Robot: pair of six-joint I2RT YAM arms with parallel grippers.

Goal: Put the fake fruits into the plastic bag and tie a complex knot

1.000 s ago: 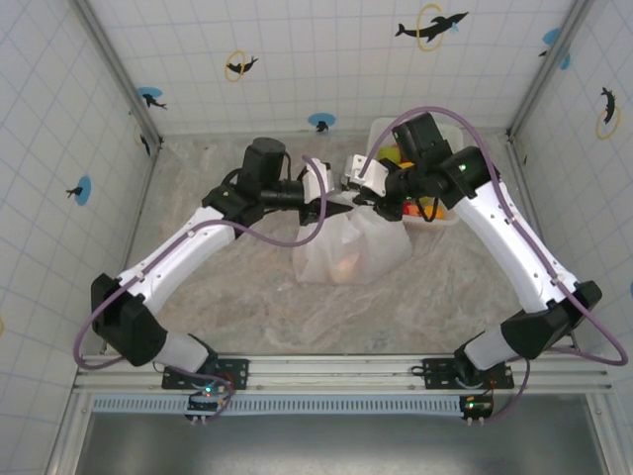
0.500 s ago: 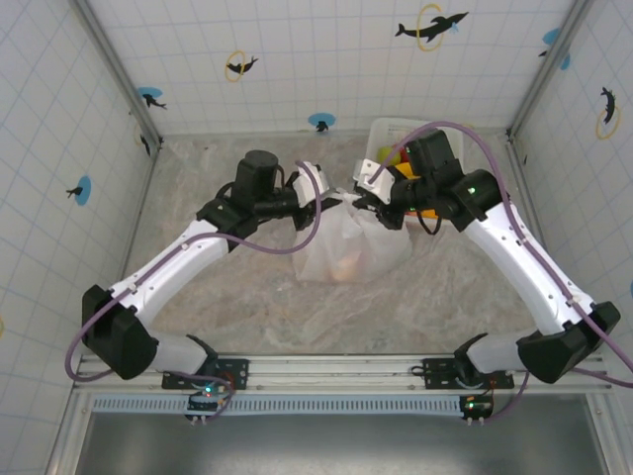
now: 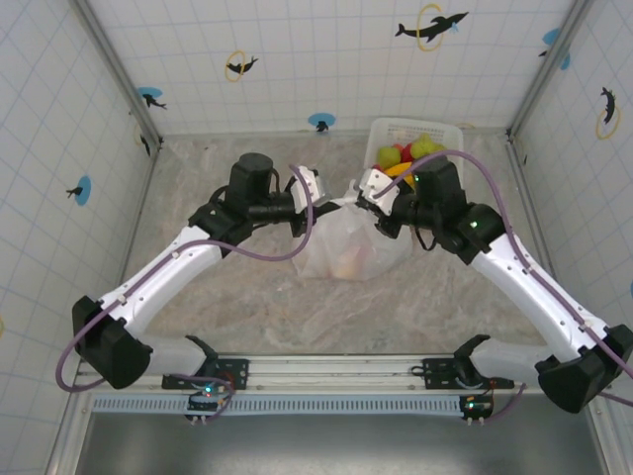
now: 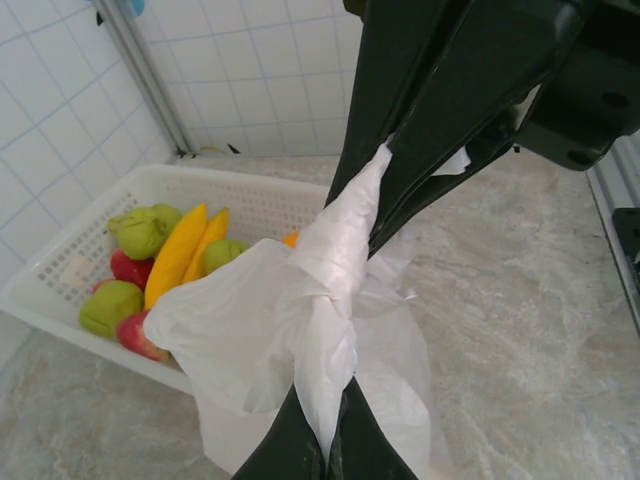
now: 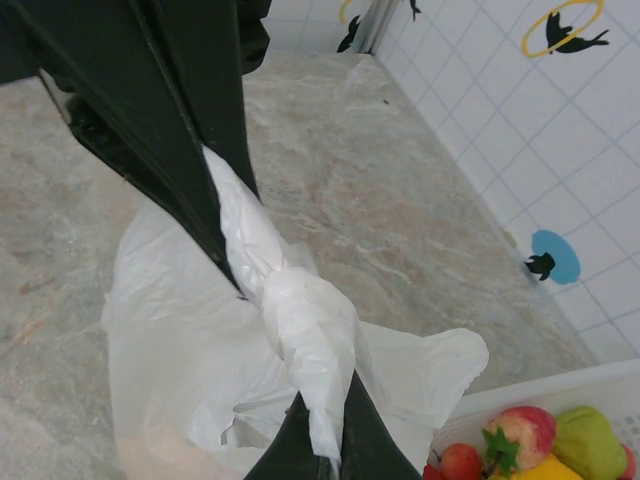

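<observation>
Left gripper (image 4: 325, 405) just pinched shut on thin translucent white plastic bag's (image 3: 346, 247) twisted handle, right gripper (image 5: 322, 412) pinching opposite end; knot (image 4: 325, 290) btwn them looks ready for tightening.

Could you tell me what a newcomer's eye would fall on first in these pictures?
At mid-table the left hand and the right hand come together, each shut on a twisted strip of the plastic bag, with a knot between them. Behind them, at the back wall, a white basket holds bright fake fruits.

A white lattice basket (image 3: 396, 124) sits at the marble table's (image 3: 247, 297) back edge, right of centre.
</observation>
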